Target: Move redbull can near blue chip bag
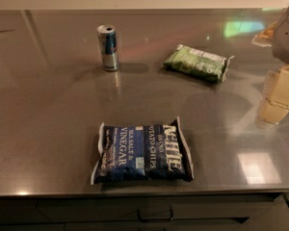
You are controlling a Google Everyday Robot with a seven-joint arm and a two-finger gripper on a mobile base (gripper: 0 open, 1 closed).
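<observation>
The redbull can [108, 47] stands upright on the grey countertop [48, 119] at the back left, blue and silver with a silver top. The blue chip bag [142, 153] lies flat near the counter's front edge, dark blue with white lettering and white crimped ends. My gripper [278, 93] enters at the far right edge, above the counter. It is well to the right of both the can and the blue bag and touches neither. It holds nothing that I can see.
A smaller green chip bag [197, 62] lies at the back right, between the can and my gripper. Below the counter's front edge there are drawers with a handle [155, 218]. A pale wall runs behind the counter.
</observation>
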